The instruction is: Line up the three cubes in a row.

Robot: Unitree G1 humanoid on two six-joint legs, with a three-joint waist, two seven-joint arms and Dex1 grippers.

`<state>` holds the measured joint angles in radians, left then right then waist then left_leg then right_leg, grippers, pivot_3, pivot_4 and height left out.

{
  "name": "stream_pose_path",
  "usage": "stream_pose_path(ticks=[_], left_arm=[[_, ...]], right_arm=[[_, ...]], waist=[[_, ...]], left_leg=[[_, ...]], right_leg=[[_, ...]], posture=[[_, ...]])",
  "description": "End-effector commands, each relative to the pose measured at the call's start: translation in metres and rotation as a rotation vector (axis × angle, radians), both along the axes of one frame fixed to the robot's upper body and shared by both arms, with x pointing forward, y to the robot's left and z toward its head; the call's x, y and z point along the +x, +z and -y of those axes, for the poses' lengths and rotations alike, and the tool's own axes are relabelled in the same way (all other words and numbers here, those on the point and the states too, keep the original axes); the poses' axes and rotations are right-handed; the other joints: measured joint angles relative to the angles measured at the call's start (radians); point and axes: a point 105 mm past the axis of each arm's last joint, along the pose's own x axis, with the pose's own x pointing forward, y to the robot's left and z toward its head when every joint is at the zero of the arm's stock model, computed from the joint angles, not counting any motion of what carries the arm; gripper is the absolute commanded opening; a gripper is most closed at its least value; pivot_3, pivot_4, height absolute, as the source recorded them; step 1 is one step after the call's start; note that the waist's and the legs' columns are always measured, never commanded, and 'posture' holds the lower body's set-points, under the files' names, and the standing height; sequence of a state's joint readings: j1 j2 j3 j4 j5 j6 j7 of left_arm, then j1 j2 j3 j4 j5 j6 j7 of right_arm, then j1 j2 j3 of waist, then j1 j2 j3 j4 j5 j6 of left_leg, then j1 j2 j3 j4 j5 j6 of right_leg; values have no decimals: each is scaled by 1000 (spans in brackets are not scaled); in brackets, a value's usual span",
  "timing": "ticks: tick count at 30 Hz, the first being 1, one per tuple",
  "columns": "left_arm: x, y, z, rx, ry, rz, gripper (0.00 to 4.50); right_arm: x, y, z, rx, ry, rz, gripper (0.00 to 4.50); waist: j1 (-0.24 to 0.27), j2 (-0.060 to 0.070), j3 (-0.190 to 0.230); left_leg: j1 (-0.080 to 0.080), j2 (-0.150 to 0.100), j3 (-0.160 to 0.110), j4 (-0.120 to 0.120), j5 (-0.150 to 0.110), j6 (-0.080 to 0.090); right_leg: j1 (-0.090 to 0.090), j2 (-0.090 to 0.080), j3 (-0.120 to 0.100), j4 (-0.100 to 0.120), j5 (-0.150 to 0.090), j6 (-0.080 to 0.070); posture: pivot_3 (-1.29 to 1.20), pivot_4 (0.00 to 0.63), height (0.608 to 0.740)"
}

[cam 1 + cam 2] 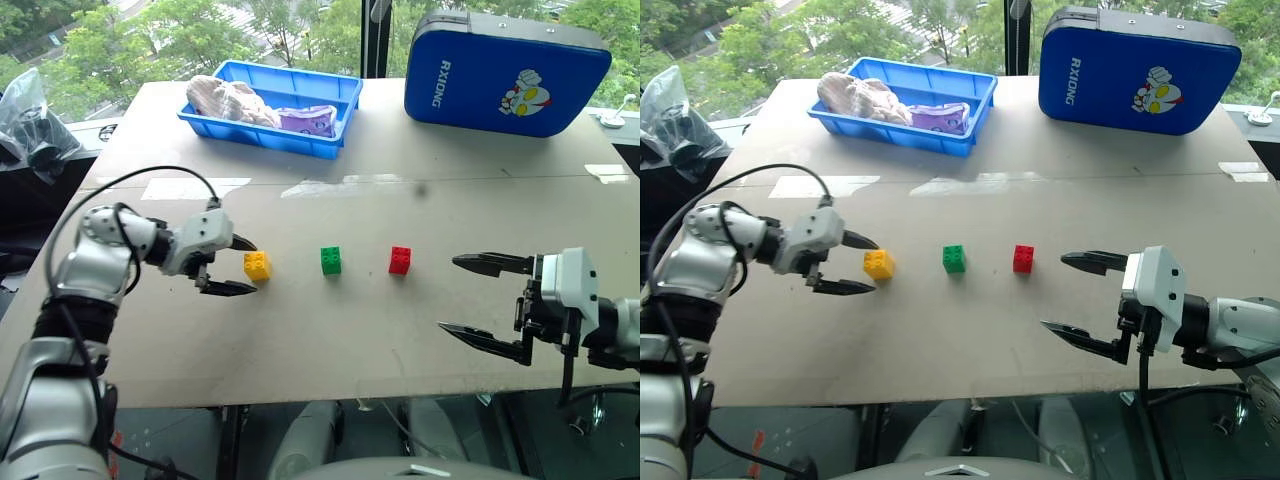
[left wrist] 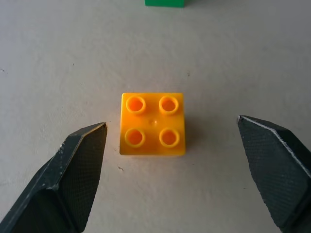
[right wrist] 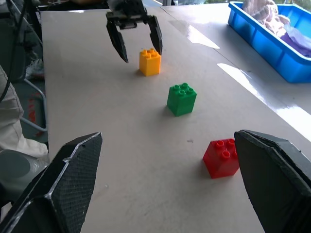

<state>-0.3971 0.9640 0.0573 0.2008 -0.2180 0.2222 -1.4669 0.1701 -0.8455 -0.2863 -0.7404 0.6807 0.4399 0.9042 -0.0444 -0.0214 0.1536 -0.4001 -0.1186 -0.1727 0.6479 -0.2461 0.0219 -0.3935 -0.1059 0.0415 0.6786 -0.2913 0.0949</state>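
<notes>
Across the middle of the bench sat yellow (image 1: 257,265), green (image 1: 331,260) and red (image 1: 400,260) cubes in a row, both grippers' (image 1: 232,265) (image 1: 478,297) fingers wide open, holding nothing.

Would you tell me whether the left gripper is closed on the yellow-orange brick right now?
No, the left gripper stands open, with bare table between each finger and the yellow-orange brick.
</notes>
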Motion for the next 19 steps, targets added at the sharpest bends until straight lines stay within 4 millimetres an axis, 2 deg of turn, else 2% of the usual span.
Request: stream_pose_path(ticks=[1,5,10,16,19], left_arm=[[-14,23,2,-145,156,75,4482],[-45,9,12,-335,343,43,4482],[-83,-8,15,-416,504,9,4482],[-108,-19,-3,-439,630,-6,4482],[-114,-23,-4,-432,632,-14,4482]], right_arm=[[2,3,11,-10,-62,38,4500],[-3,-19,33,-58,-115,-49,4500],[-11,-27,53,-78,-181,-94,4500],[-17,-35,69,-99,-222,-138,4500],[-21,-39,76,-115,-230,-158,4500]], waist=[[6,0,0],[21,1,0],[40,1,0],[59,2,-1],[61,2,-1]], left_leg=[[1,0,0,0,0,0],[4,0,0,1,-2,4],[4,1,1,1,-3,4],[7,1,1,1,-3,5],[7,1,1,1,-4,6]], right_leg=[[1,0,0,0,0,0],[3,0,0,0,0,0],[3,-1,0,-1,0,0],[8,-2,-1,-3,0,-1],[10,-2,-2,-8,0,-1]], posture=[[0,150,740],[0,150,740],[0,150,740],[0,150,740],[0,150,740]])
